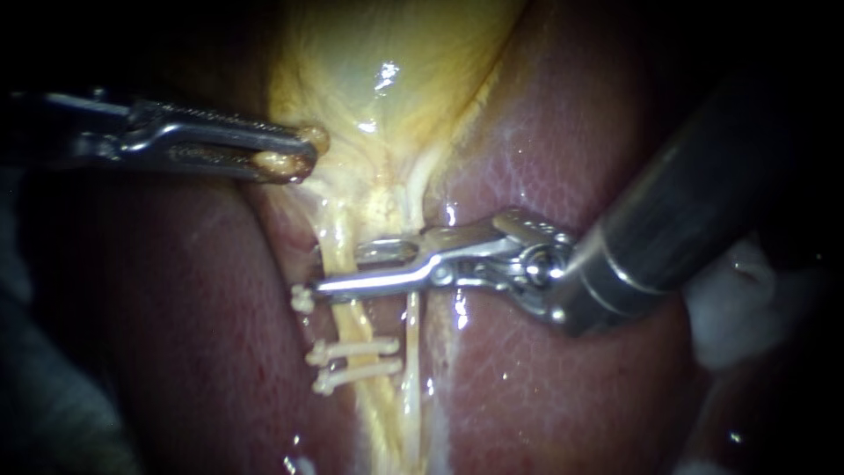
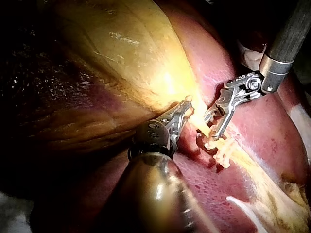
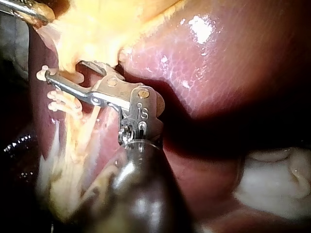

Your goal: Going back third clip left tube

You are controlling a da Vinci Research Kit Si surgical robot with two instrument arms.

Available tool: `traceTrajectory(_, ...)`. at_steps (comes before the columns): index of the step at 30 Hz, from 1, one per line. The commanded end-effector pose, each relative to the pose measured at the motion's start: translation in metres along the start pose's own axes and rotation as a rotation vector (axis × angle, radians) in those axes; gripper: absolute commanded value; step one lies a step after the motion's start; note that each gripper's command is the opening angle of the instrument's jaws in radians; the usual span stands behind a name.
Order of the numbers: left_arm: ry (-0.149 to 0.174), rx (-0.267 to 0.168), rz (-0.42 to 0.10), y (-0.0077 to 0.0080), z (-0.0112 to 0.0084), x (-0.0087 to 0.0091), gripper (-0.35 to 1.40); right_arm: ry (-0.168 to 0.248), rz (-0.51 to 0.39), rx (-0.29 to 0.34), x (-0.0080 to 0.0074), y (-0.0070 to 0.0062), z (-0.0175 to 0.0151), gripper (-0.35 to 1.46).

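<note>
Two jaws of my right instrument [image 1: 341, 266] stand apart with a gap showing between them, and they grip nothing. The left tube [image 1: 350, 318] runs across that gap. Just beside the tip of the lower jaw, the end of a white top clip [image 1: 301, 299] shows at this tube's edge. Beyond that jaw, on the side away from the gallbladder [image 1: 387, 53], the middle clip [image 1: 352, 349] and the last clip [image 1: 356, 372] lie across the same tube, close together. The right tube [image 1: 411, 352] runs alongside, nearer the jaws' hinge. Well apart from these jaws, my left instrument [image 1: 305, 151] has its jaws clamped on a fold of the yellow gallbladder. Red liver [image 1: 563, 132] lies on both sides.
</note>
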Motion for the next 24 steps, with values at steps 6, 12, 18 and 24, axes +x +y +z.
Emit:
traceTrajectory(6,0.000,-0.002,0.001,-0.0001,-0.0001,-0.0001,-0.35,-0.147,-0.302,-0.043,0.0019,-0.0044,-0.0049,0.49)
traceTrajectory(12,0.000,-0.002,0.001,-0.0002,-0.0001,0.0000,-0.35,-0.254,-0.472,-0.120,0.0050,-0.0096,-0.0105,0.49)
traceTrajectory(18,0.000,-0.002,0.001,-0.0002,-0.0001,0.0000,-0.35,-0.262,-0.547,-0.145,0.0070,-0.0114,-0.0135,0.49)
traceTrajectory(24,0.001,0.000,0.002,-0.0002,0.0003,-0.0001,-0.35,-0.264,-0.558,-0.138,0.0066,-0.0113,-0.0140,0.49)
